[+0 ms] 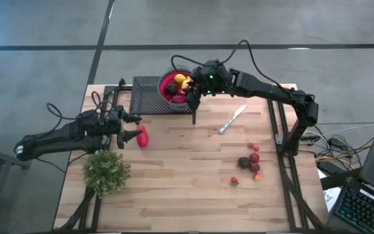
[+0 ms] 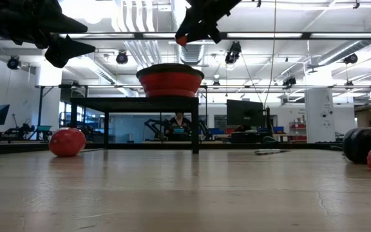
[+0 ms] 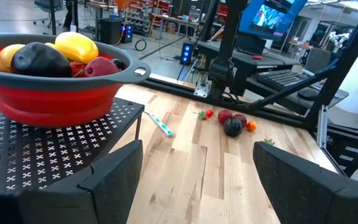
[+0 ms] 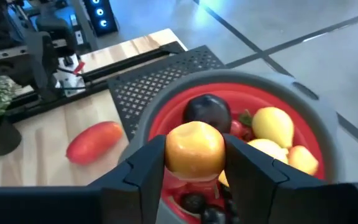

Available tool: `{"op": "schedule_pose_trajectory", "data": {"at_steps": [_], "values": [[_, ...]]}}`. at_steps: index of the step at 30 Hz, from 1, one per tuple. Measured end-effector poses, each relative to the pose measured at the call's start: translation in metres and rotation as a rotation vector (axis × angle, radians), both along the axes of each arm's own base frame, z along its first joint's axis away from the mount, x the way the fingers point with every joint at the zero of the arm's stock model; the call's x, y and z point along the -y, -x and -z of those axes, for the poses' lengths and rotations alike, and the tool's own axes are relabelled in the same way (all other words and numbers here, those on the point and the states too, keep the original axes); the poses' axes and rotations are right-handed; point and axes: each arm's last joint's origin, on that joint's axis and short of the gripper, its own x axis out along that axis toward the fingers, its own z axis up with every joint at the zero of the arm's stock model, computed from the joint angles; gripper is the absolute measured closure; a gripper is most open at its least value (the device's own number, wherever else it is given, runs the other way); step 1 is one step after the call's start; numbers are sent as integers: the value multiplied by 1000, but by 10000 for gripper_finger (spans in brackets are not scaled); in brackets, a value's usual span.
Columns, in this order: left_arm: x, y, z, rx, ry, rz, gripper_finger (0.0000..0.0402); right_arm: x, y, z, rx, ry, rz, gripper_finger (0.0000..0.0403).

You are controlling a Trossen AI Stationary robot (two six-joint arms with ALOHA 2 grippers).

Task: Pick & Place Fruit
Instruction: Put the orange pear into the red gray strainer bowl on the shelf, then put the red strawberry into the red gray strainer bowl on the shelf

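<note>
Left of the red bowl (image 1: 176, 88), I see my left gripper (image 1: 130, 127) hovering over the wooden table (image 1: 187, 182) with its fingers spread and nothing between them. The larger red piece (image 1: 142, 136) lies on the boards well below those fingertips, on the side away from the bowl, and they do not touch it. A bushy green plant (image 1: 106, 171) stands farther from the bowl, near the table's front-left edge.

The bowl itself sits on a black perforated stand (image 1: 149, 95) and already holds several fruits: a yellow lemon (image 4: 272, 126), a dark plum (image 4: 207, 112) and red ones. Directly above the bowl's rim on the table side, my right gripper (image 4: 194, 152) pinches an orange fruit (image 4: 194, 149) between its two fingers, held clear of the pile below.

Right of the bowl, a silver knife (image 1: 232, 119) lies slantwise on the wood. Farther right and toward the front of the table, well apart from the bowl, a loose cluster of small fruits (image 1: 252, 161) waits: maroon, red and orange ones, with a strawberry (image 1: 234, 181) a little apart from them.

I can read no writing or labels anywhere. The surface is pale wooden planking in a dark metal frame; beyond it the low view shows a workshop with ceiling lights, monitors, and a person seated behind the stand.
</note>
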Motion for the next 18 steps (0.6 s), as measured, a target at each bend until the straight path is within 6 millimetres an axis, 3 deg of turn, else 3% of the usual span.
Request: {"op": "schedule_pose_trajectory", "data": {"at_steps": [12,18], "values": [[0,0,0,0,0,0,90,6,2,0,-14,29,-1,183],[0,0,0,-1,0,0,90,-2,9,-2,-56,20,-21,167]]}}
